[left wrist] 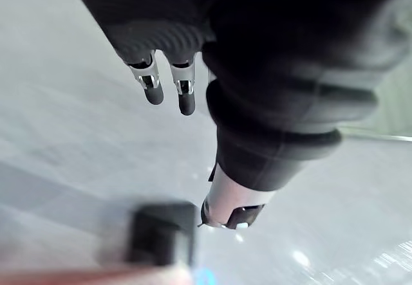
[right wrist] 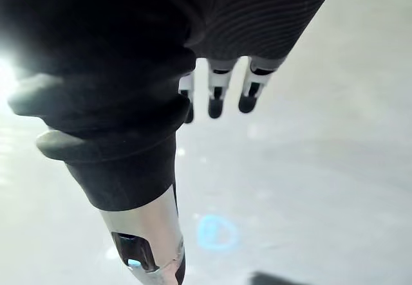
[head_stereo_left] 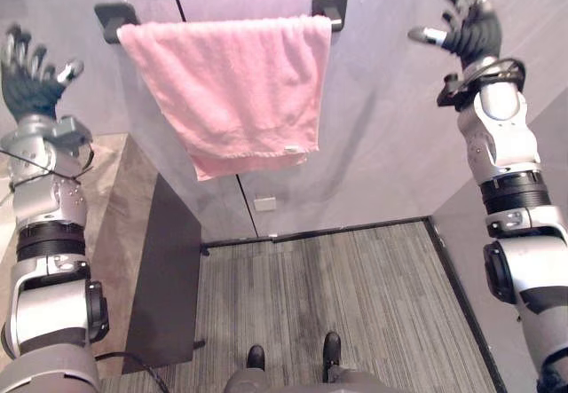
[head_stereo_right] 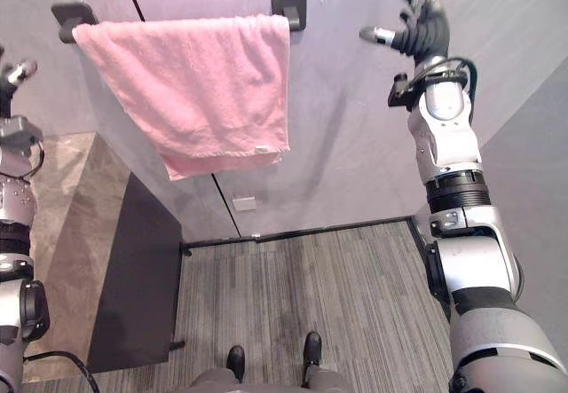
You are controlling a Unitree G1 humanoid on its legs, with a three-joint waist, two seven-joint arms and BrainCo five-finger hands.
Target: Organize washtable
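Towel: a pink towel (head_stereo_left: 232, 87) hangs folded over a rail on the grey wall (head_stereo_left: 390, 127), between the left bracket (head_stereo_left: 114, 16) and the right bracket (head_stereo_left: 328, 7). It is spread wide along the rail, and its lower edge slants, hanging lower toward the left bracket's side.
Left robot hand: the left robot hand (head_stereo_left: 31, 78) is raised beside the left bracket, apart from the towel, with fingers (left wrist: 151, 82) straight and released, grasping nothing.
Right robot hand: the right robot hand (head_stereo_left: 470, 25) is raised well apart from the right bracket, with fingers (right wrist: 215, 95) spread and empty.
Counter: a brown counter (head_stereo_left: 111, 224) with a dark side panel (head_stereo_left: 164, 278) stands below the left arm; what lies on it cannot be seen.
Handling: the towel looks soft, limp and light. It should sag and slide rather than hold its shape, and the terry pile should give the fingers good friction.
Where to hold: probably a pinch on both layers near the top fold, 1 robot hand toward each end. A pull on only 1 hanging layer would likely drag it off the rail.
Risk: an uneven pull would bunch it to 1 side.
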